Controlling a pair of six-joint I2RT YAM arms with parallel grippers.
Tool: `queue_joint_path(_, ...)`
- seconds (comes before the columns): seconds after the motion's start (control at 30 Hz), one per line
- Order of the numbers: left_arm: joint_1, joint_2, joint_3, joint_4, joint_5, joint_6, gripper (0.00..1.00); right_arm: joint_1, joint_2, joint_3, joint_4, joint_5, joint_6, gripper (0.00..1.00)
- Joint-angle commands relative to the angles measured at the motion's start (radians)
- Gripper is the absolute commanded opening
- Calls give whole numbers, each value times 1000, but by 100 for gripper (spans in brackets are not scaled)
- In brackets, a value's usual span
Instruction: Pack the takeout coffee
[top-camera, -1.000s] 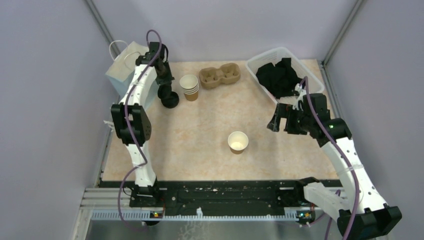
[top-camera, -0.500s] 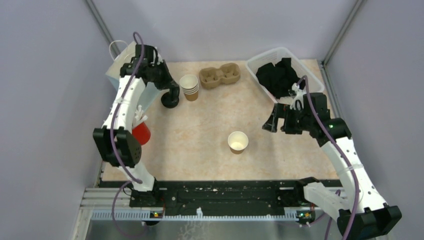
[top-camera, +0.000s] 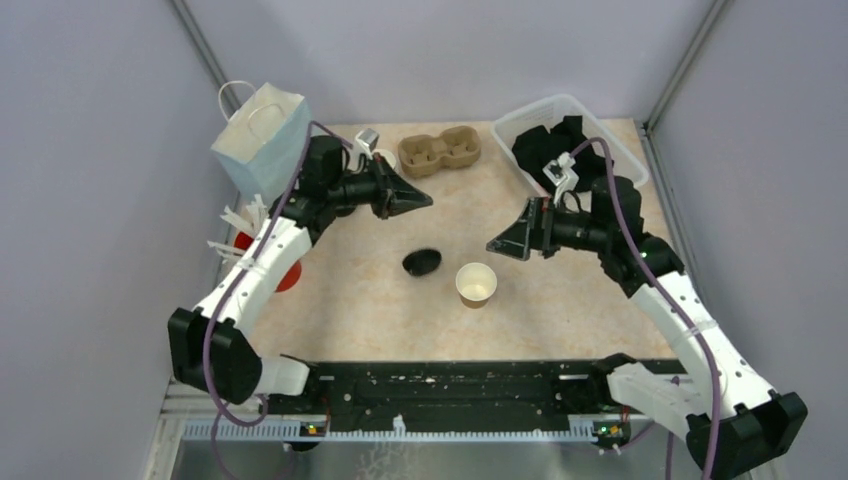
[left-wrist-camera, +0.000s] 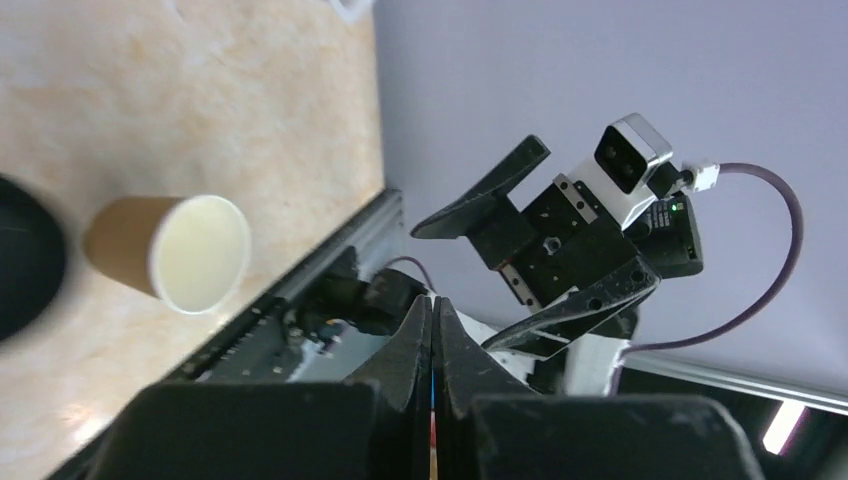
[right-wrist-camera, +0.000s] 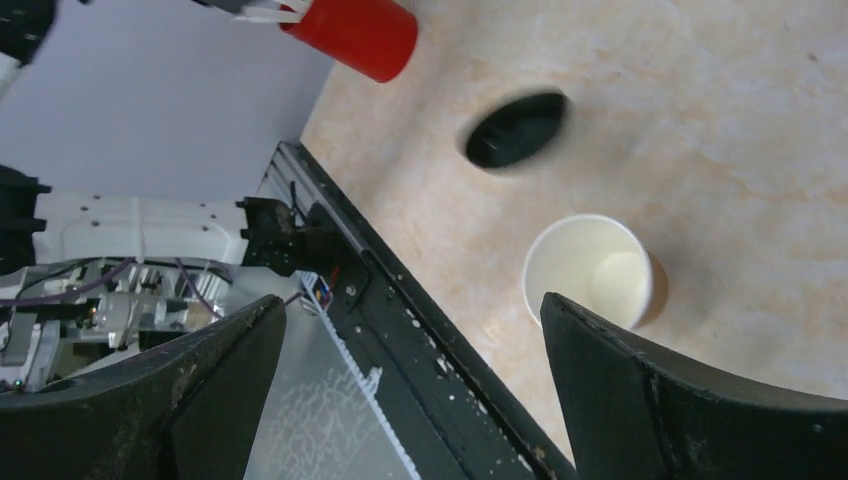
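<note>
One kraft paper cup (top-camera: 476, 284) stands open and lidless in the middle of the table. It also shows in the left wrist view (left-wrist-camera: 170, 255) and the right wrist view (right-wrist-camera: 590, 272). A black lid (top-camera: 422, 262) is in the air just left of it, blurred, and shows in the right wrist view (right-wrist-camera: 515, 128) too. My left gripper (top-camera: 426, 200) is shut and empty, above and behind the lid. My right gripper (top-camera: 492, 245) is open and empty, just behind and right of the cup. The rim of the stacked kraft cups shows behind my left gripper.
The brown two-hole carrier (top-camera: 440, 150) sits at the back centre. A pale blue paper bag (top-camera: 262, 135) stands at the back left. A white basket (top-camera: 520, 125) of black items is at the back right. The red cup (top-camera: 286, 272) of white sticks is at the left edge.
My left arm swung from the back left out toward the centre. A black lid is now in the air beside the cup. My right gripper moved left toward the cup.
</note>
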Motion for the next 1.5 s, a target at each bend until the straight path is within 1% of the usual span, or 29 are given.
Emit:
queue_joint_path(0.0, -75, 21, -28, 232, 55, -289, 0, 78, 40, 3, 265, -9, 81, 99)
queue_joint_path(0.03, -81, 33, -8, 207, 46, -272, 0, 82, 46, -12, 290, 4, 99, 99)
queue_joint_path(0.07, -82, 50, 27, 127, 35, -209, 0, 81, 51, -20, 289, 33, 107, 99)
queue_joint_path(0.1, -78, 83, 93, -5, 1, -106, 0, 82, 60, -17, 254, 68, 94, 99)
queue_joint_path(0.13, -76, 116, 173, -156, -63, 44, 0, 82, 67, -9, 214, 92, 72, 99)
queue_joint_path(0.17, -77, 150, 251, -314, -143, 188, 0, 81, 70, -2, 176, 120, 60, 99)
queue_joint_path(0.2, -85, 186, 313, -435, -233, 305, 0, 80, 68, 3, 130, 157, 53, 98)
queue_joint_path(0.23, -96, 213, 344, -522, -306, 396, 6, 81, 58, 8, 89, 197, 39, 98)
queue_joint_path(0.27, -108, 233, 357, -580, -373, 453, 17, 80, 41, 9, 47, 230, 24, 98)
queue_joint_path(0.3, -121, 245, 348, -611, -422, 495, 26, 80, 24, 8, 18, 260, 12, 99)
queue_joint_path(0.37, -172, 266, 304, -620, -508, 529, 42, 75, -5, 9, -42, 321, -8, 99)
queue_joint_path(0.5, -301, 339, 257, -625, -606, 510, 57, 69, -35, 9, -147, 406, -29, 99)
queue_joint_path(0.57, -346, 383, 254, -615, -642, 483, 61, 69, -54, 0, -167, 414, -22, 99)
queue_joint_path(0.67, -383, 453, 271, -619, -678, 430, 57, 68, -87, -15, -175, 418, 2, 99)
queue_joint_path(0.8, -401, 559, 294, -612, -711, 396, 57, 69, -116, -13, -196, 440, 13, 99)
queue_joint_path(0.93, -411, 633, 337, -610, -739, 400, 56, 69, -129, -1, -222, 454, 9, 99)
queue_joint_path(1.07, -411, 697, 388, -628, -774, 418, 51, 69, -151, -9, -231, 460, 19, 99)
queue_joint_path(1.17, -411, 731, 410, -632, -774, 430, 47, 68, -168, -13, -240, 466, 22, 99)
queue_joint_path(1.33, -411, 748, 406, -632, -786, 435, 40, 68, -182, -16, -254, 469, 25, 99)
queue_joint_path(1.47, -411, 756, 407, -639, -797, 450, 38, 68, -185, -19, -256, 470, 21, 99)
